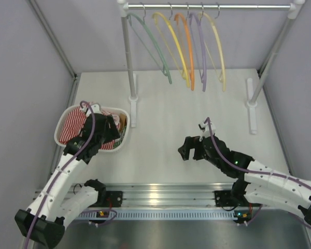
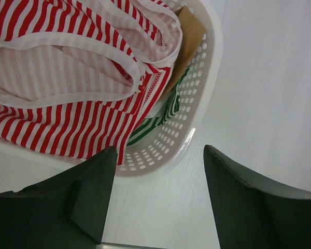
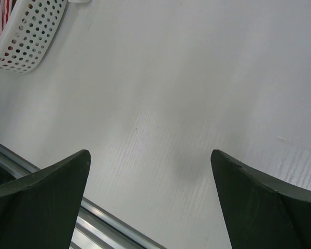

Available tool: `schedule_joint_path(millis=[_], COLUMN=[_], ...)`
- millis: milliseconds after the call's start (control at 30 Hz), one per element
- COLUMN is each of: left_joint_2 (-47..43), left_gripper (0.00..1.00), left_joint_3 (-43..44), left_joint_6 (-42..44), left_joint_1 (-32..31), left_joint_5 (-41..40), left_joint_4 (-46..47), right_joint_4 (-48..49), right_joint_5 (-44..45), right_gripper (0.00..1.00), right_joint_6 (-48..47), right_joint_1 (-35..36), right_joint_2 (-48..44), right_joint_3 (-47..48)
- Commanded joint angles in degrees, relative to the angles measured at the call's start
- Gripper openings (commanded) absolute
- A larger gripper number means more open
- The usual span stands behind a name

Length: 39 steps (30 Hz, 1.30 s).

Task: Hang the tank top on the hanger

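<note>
Barely started, I'd say. Down near the bases, the right fingers are spread wide over bare desk, holding nothing. The left fingers are apart and empty too, hovering just above the near rim of the white basket. The striped tank top lies crumpled in there on other clothes. Way at the back, the pale cream hanger hangs bare on the rail. Grabbing the top, fetching the hanger and threading are all left.

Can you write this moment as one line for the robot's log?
tank top: in basket | hanger: hanging on rail | left gripper: open, above basket edge, empty | right gripper: open, empty, above table
</note>
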Motion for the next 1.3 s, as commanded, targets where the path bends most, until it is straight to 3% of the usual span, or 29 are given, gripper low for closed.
schedule_joint_path(millis=[0, 267, 567, 833, 1067, 1167, 1267], left_joint_2=[3.5, 11.9, 22.6, 26.9, 29.2, 28.7, 27.0], left_gripper=[0.72, 0.66, 0.52, 0.52, 0.45, 0.33, 0.07], left_joint_3=[2.8, 6.1, 10.2, 9.3, 9.0, 8.4, 9.5], left_joint_6=[-0.9, -0.1, 1.2, 1.1, 2.5, 3.4, 3.5], left_joint_1=[0.1, 0.1, 0.2, 0.8, 2.3, 2.6, 2.8], left_joint_5=[-5.1, -10.9, -13.4, -15.5, -15.9, -15.7, -14.8], left_joint_4=[-0.3, 3.9, 5.2, 7.0, 8.2, 8.4, 6.0], right_joint_4=[2.7, 3.5, 3.5, 5.4, 10.6, 13.8, 15.8], right_joint_5=[-1.8, -3.1, -3.7, -4.7, -8.9, -10.9, -12.5], right_gripper=[1.00, 1.00, 1.00, 1.00, 1.00, 1.00, 1.00], right_joint_6=[-0.4, 0.3, 0.4, 0.6, 0.3, 0.2, 0.2], right_joint_1=[0.8, 0.7, 0.8, 0.8, 0.8, 0.8, 0.8], right_joint_2=[-1.4, -1.3, -1.7, -0.3, 3.7, 7.4, 11.6], right_joint_3=[-0.8, -1.6, -1.7, -2.1, -0.1, 1.9, 4.9])
